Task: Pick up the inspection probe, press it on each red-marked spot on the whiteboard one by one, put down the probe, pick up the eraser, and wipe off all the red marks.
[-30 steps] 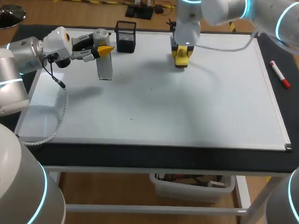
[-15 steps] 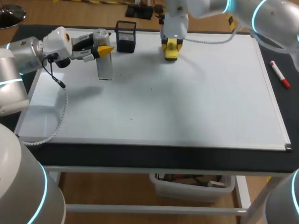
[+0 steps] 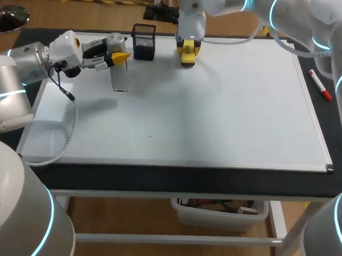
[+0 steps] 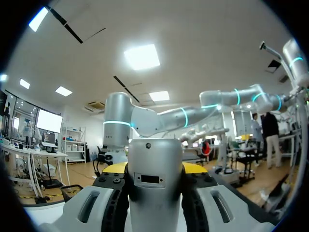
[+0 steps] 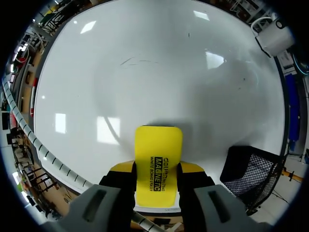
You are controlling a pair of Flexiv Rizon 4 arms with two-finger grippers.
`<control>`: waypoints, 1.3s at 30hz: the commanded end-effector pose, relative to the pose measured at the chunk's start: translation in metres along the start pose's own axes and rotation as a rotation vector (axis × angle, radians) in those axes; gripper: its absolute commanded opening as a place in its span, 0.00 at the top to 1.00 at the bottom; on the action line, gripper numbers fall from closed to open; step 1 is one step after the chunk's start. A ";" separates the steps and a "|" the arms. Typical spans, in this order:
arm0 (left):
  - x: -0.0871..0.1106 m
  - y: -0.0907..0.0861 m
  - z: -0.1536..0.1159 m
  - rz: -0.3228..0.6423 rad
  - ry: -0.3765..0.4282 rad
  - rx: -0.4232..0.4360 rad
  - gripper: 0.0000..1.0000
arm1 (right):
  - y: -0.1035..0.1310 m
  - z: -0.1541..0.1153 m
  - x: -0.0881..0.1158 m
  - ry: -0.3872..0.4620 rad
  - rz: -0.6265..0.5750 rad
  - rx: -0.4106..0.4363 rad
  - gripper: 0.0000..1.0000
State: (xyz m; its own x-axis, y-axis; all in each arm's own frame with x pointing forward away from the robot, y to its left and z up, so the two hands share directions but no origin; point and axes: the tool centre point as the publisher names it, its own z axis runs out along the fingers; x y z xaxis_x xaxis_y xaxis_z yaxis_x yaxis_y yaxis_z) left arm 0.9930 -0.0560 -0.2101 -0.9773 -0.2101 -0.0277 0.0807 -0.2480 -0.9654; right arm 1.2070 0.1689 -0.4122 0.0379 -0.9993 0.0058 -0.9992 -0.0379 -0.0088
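The grey inspection probe [image 3: 121,76] hangs upright over the whiteboard's [image 3: 217,118] far left part, with my left gripper [image 3: 118,56] shut on its upper end. In the left wrist view the probe [image 4: 154,176] fills the gap between the fingers. My right gripper [image 3: 188,48] is shut on the yellow eraser [image 3: 188,56], which rests near the board's far edge, just right of the black mesh holder [image 3: 143,42]. The right wrist view has the eraser [image 5: 158,162] clamped between the fingers, pressed on the whiteboard [image 5: 145,72]. I see no red marks on the board.
A red marker [image 3: 319,84] lies on the black tabletop to the right of the board's frame. The black mesh holder [image 5: 251,176] stands close beside the right gripper. A few tiny dark specks dot the board's middle.
My right arm has slid the eraser leftward along the board's far edge, toward the mesh holder. The left arm and the probe have stayed put.
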 end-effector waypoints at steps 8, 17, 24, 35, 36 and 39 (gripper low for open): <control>0.001 0.000 0.001 0.003 -0.004 0.002 1.00 | -0.012 0.019 -0.013 0.004 -0.009 -0.139 1.00; 0.001 0.000 0.001 0.003 -0.004 0.002 1.00 | -0.013 0.023 -0.015 -0.002 -0.017 -0.165 1.00; 0.001 0.000 0.001 0.003 -0.004 0.002 1.00 | -0.015 0.025 -0.014 -0.011 -0.019 -0.182 1.00; 0.001 0.000 0.001 0.003 -0.004 0.002 1.00 | -0.018 0.017 -0.010 -0.022 -0.006 -0.171 0.00; 0.001 0.000 0.001 0.003 -0.004 0.002 1.00 | -0.019 0.016 -0.008 -0.023 -0.001 -0.167 0.00; 0.001 0.000 0.001 0.003 -0.004 0.002 1.00 | -0.021 0.010 -0.004 -0.034 0.026 -0.154 0.00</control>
State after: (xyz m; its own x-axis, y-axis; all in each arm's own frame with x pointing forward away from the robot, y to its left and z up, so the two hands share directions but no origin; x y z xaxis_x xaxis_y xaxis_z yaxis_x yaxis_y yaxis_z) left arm 0.9930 -0.0560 -0.2101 -0.9773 -0.2100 -0.0277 0.0807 -0.2480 -0.9654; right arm 1.2153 0.1739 -0.4193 0.0161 -0.9995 -0.0269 -0.9974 -0.0142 -0.0705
